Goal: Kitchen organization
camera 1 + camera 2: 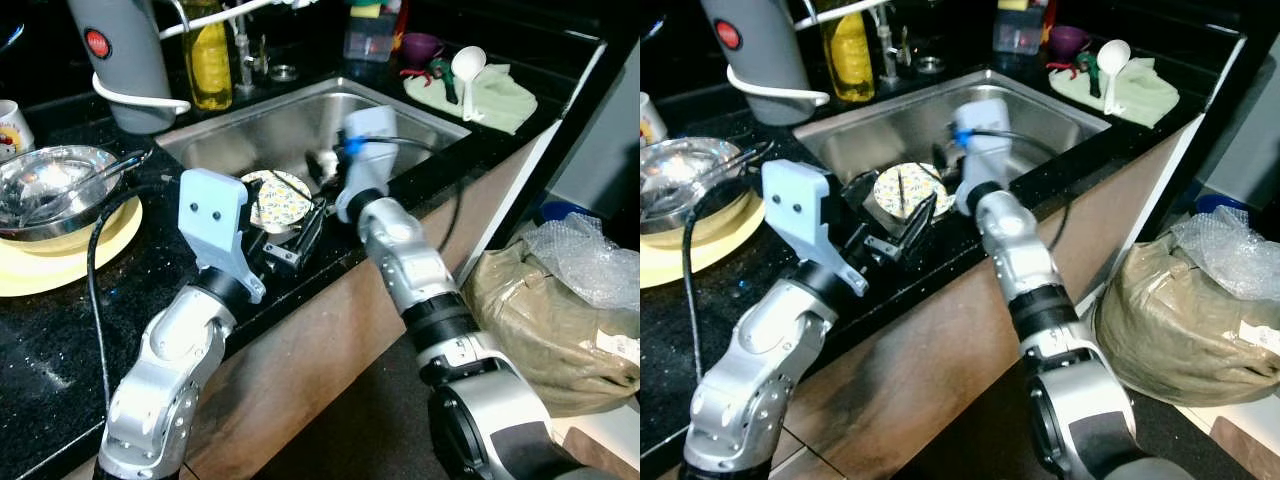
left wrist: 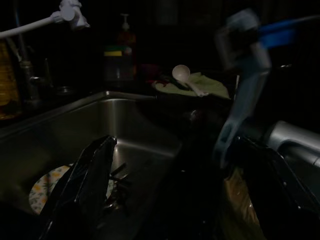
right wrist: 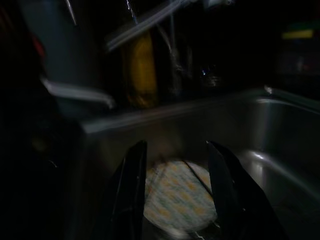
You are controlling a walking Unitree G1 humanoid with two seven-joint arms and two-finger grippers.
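A round floral-patterned plate lies in the stainless steel sink set into the black speckled worktop. The open left end effector hovers at its near edge; the open right end effector points at it.

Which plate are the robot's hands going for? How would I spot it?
Find the steel sink set in the black counter. On its bottom, near the front wall, lies a small round plate, the only dish with a yellow flower pattern.
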